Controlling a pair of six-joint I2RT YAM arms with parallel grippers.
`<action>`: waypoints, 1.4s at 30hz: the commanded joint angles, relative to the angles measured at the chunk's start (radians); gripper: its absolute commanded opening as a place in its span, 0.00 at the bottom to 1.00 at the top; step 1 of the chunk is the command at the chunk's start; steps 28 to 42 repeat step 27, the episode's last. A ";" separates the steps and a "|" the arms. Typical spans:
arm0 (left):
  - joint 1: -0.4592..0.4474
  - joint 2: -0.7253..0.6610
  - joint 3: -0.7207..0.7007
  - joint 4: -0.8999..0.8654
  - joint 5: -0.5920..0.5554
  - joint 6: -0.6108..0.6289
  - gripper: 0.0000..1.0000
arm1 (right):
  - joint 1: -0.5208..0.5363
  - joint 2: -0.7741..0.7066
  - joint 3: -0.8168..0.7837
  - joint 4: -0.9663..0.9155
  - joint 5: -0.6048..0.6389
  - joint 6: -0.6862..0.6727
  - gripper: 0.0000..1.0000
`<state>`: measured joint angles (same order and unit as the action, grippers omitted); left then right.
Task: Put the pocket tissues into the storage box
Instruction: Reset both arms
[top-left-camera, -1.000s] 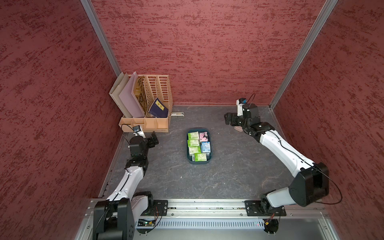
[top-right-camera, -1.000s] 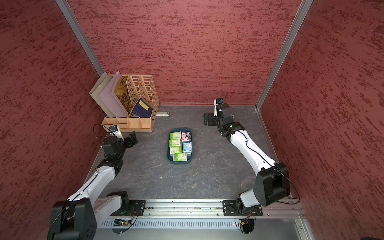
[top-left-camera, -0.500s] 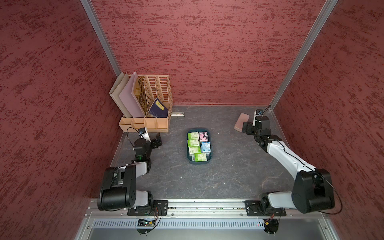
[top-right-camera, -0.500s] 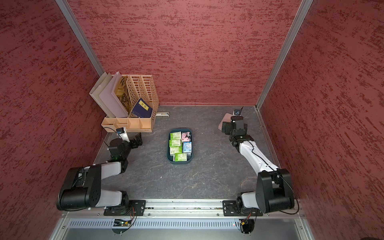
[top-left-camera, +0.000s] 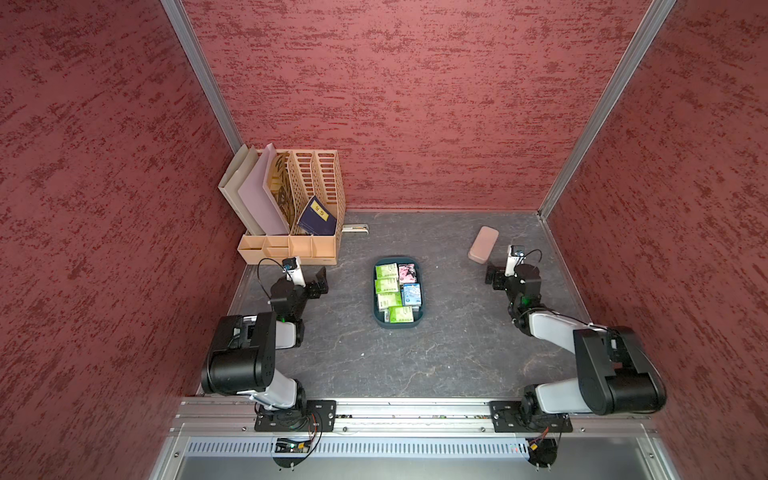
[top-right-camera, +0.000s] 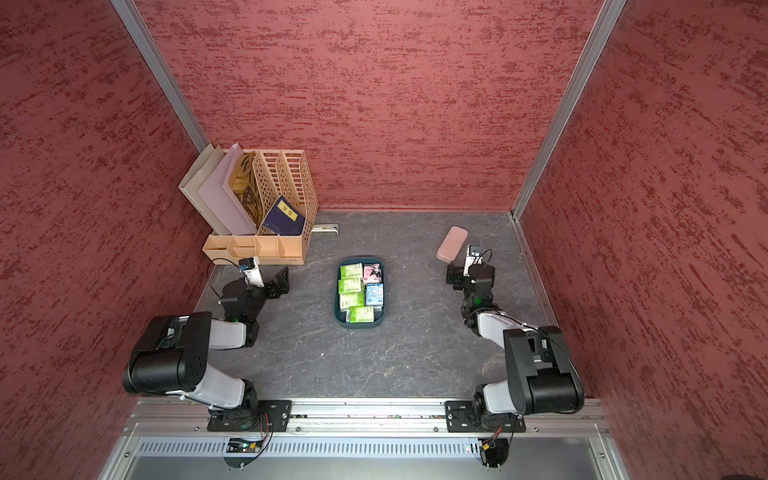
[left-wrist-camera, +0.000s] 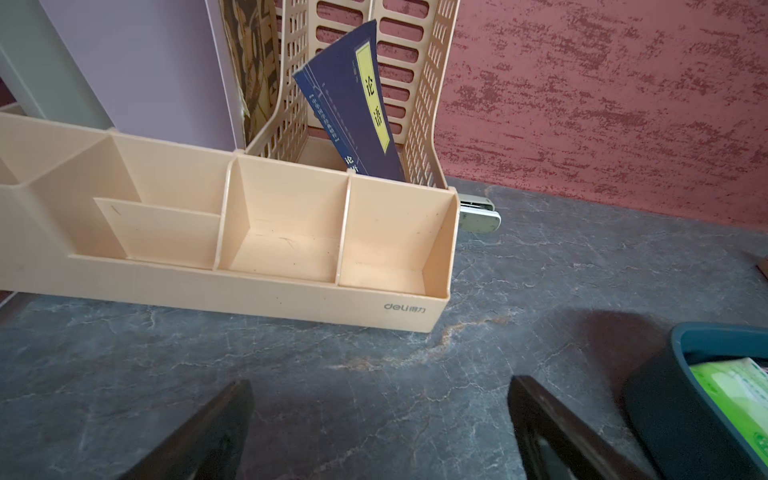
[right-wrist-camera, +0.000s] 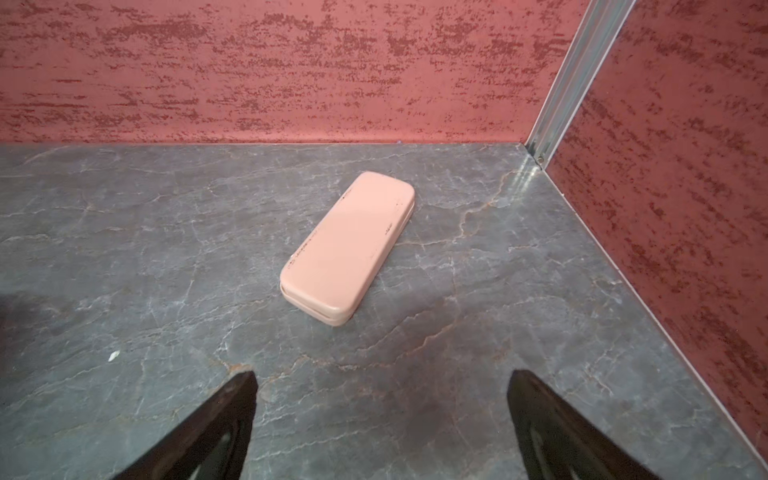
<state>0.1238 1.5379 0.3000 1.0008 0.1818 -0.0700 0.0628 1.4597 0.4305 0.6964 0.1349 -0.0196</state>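
Bright, even, diffuse light fills both top views, with faint shadows and wide-angle stretching toward the frame edges. In the wrist views, soft dark shadows lie on the counter (right-wrist-camera: 166, 249) near the left end effector (left-wrist-camera: 380, 428) and right end effector (right-wrist-camera: 380, 428); a pale sheen marks the counter's far right corner.
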 joint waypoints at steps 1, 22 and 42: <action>0.005 -0.006 -0.001 0.044 0.013 0.016 1.00 | -0.005 0.098 -0.094 0.338 -0.050 -0.021 0.98; -0.038 -0.002 0.075 -0.092 0.019 0.078 1.00 | -0.007 0.092 -0.061 0.258 -0.029 -0.008 0.99; -0.075 -0.003 0.077 -0.098 -0.055 0.096 1.00 | -0.007 0.093 -0.061 0.258 -0.029 -0.009 0.99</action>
